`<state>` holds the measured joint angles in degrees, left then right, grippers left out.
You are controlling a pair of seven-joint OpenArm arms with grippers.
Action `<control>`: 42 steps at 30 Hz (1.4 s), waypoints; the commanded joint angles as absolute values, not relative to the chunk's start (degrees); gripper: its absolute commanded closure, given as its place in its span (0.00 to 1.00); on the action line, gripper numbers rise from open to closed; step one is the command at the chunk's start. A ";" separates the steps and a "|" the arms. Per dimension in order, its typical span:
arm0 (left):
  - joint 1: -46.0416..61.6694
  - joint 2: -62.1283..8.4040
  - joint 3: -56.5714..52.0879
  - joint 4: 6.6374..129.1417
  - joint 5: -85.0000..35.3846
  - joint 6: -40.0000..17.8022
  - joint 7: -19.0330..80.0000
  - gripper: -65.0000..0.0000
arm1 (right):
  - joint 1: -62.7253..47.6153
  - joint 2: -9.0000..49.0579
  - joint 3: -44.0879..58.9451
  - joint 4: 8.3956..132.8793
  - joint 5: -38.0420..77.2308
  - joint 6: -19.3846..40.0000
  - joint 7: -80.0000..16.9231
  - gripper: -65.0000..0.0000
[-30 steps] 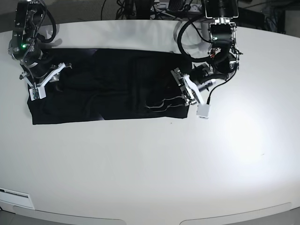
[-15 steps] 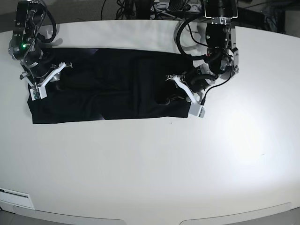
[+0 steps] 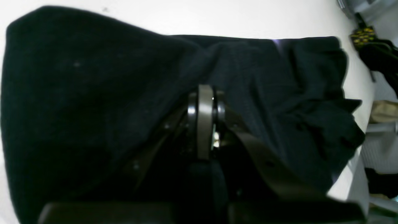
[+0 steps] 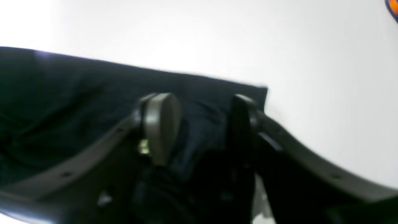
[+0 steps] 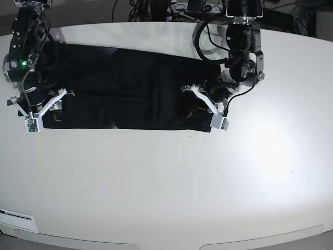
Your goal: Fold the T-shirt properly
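The black T-shirt [image 5: 125, 88] lies as a long folded band across the far half of the white table [image 5: 171, 182]. In the base view my left gripper [image 5: 197, 104] rests on the band's right end. The left wrist view shows its fingers [image 3: 203, 102] pressed together, with the T-shirt [image 3: 93, 93] creased toward them. My right gripper [image 5: 44, 99] sits over the band's left end. In the right wrist view it [image 4: 202, 124] stands open, its two pads on either side of a strip of the T-shirt [image 4: 77, 93] near a corner. No print shows.
Cables and dark equipment [image 5: 171, 8] crowd the space behind the table's far edge. A white label [image 5: 15, 219] lies at the near left corner. Shelving and clutter [image 3: 379, 93] show past the table edge in the left wrist view.
My left gripper has shut on the shirt's right end. My right gripper has opened wider and moved toward the near edge, and the shirt's left part now lies a little farther back.
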<state>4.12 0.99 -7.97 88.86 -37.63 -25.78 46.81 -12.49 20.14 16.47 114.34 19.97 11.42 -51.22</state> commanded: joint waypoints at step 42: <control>3.92 0.64 -8.25 88.84 -37.89 -24.25 49.28 1.00 | -14.37 19.84 31.33 87.46 68.60 33.36 -68.18 0.81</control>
<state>3.84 0.82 -8.12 88.92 -38.22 -25.15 47.62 -14.59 18.90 31.20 86.98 67.99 33.12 -68.07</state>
